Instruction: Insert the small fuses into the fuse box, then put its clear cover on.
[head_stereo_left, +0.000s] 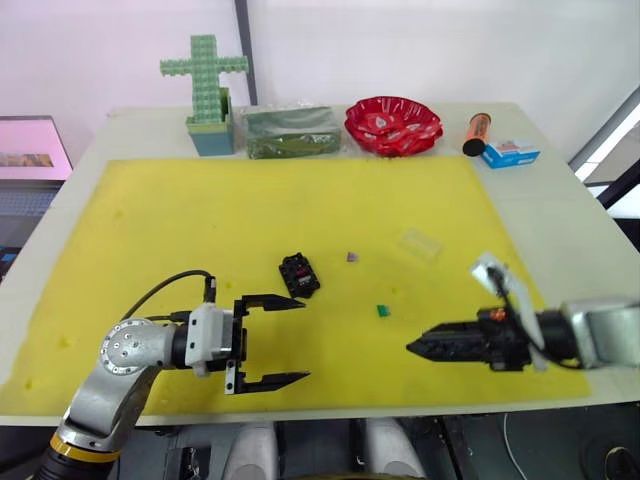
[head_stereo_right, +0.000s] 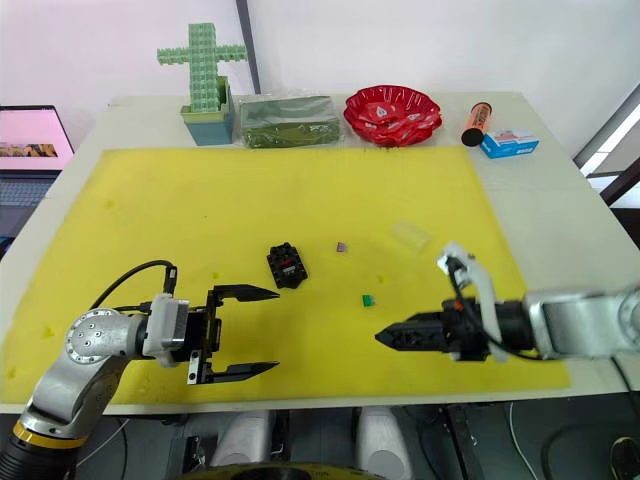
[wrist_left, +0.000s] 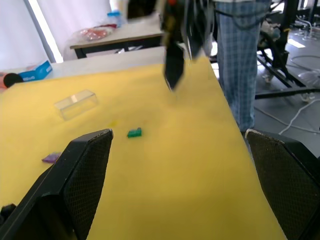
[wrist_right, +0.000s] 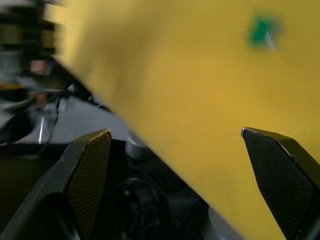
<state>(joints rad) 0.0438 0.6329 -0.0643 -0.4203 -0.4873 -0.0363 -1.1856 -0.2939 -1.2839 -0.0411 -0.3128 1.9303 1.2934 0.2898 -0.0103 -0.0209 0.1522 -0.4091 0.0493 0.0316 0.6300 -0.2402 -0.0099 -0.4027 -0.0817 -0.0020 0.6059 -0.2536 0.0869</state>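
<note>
The fuse box (head_stereo_left: 299, 274), a small black block with a red bit on top, lies mid-mat. A purplish fuse (head_stereo_left: 352, 257) lies just to its right, and a green fuse (head_stereo_left: 383, 311) sits nearer the front edge. Further right rests the clear cover (head_stereo_left: 421, 243), also in the left wrist view (wrist_left: 75, 104). My left gripper (head_stereo_left: 302, 340) is open and empty, in front of the fuse box and pointing right. My right gripper (head_stereo_left: 412, 347) hovers low to the front right of the green fuse (wrist_right: 262, 31), pointing left; its fingers (wrist_right: 85, 175) stand wide apart, holding nothing.
A yellow mat (head_stereo_left: 200, 220) covers the table. Along the back stand a green brick cross (head_stereo_left: 205, 80), a wrapped green package (head_stereo_left: 292, 130), a red bowl (head_stereo_left: 393, 125), an orange-black tube (head_stereo_left: 476, 133) and a blue box (head_stereo_left: 510, 152). A person's legs (wrist_left: 240, 50) stand beyond the table's right side.
</note>
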